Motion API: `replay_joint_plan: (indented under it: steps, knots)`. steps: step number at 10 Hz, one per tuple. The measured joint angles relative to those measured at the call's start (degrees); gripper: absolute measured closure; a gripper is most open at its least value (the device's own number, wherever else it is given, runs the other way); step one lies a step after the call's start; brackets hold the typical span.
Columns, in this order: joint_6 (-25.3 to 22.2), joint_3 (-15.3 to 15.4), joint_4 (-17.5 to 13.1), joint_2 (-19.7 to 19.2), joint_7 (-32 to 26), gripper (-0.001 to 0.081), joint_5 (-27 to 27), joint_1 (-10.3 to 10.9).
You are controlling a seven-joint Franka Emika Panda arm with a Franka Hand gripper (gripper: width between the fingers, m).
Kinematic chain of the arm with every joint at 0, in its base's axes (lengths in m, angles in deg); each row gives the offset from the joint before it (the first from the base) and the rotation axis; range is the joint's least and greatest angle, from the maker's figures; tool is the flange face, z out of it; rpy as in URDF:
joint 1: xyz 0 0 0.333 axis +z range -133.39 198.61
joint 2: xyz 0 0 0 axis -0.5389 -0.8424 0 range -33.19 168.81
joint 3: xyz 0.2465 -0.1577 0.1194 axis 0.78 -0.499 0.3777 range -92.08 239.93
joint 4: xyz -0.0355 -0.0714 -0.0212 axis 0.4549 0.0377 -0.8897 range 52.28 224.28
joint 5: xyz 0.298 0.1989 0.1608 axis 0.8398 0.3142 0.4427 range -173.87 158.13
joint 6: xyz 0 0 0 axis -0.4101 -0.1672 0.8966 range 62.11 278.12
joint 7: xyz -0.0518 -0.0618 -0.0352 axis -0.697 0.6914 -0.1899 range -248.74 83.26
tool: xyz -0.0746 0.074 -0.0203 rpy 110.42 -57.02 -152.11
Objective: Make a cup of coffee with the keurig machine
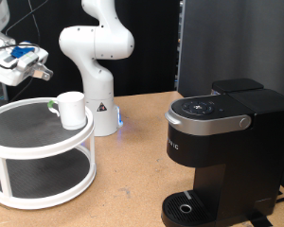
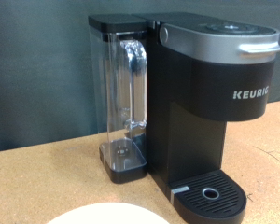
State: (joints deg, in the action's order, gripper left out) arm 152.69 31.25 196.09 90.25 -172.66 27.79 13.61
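The plain white ceramic mug (image 1: 70, 109) stands upright on the top tier of a round white two-tier stand (image 1: 38, 142) at the exterior view's left, its handle turned leftward. Well apart from it, at the exterior view's right, the tall matte black Keurig coffee maker (image 1: 222, 151) sits on the brown wooden tabletop (image 1: 133, 180), its silver-grey lid handle (image 1: 210, 123) down and its round drip tray (image 1: 185, 207) bare. The wrist view shows the machine side-on, with its clear water tank (image 2: 126, 98) (the brand name reads plainly on the front). The gripper (image 1: 33, 68) hangs at the exterior view's upper left, above the stand and near the mug, touching nothing; whether its fingers are apart or together I cannot tell.
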Motion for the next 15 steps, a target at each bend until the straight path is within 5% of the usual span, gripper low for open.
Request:
replay_joint_plan:
  steps: [5, 6, 7, 9, 10, 11, 12, 13, 15]
  knots:
    - [3.9, 0.0, 2.2, -2.0, -3.5, 0.0801, 0.4, 0.0]
    - [4.4, 0.0, 2.6, -2.2, -4.2, 0.0674, 0.7, 0.0]
    - [4.8, -0.1, 2.8, -2.6, -5.0, 0.0674, 1.2, 0.0]
    - [5.8, -0.1, 3.4, -3.3, -6.3, 0.0330, 2.0, 0.0]
    - [6.1, -0.1, 3.6, -3.5, -6.9, 0.0330, 2.2, 0.0]
    - [6.6, -0.1, 3.9, -3.9, -7.5, 0.0156, 2.3, 0.0]
    - [7.3, -0.1, 4.1, -4.5, -8.1, 0.0156, 2.3, 0.0]
    - [7.9, -0.1, 4.4, -5.0, -8.7, 0.0038, 2.3, 0.0]
    - [8.4, -0.1, 4.6, -6.3, -9.9, 0.0005, 2.3, 0.0]
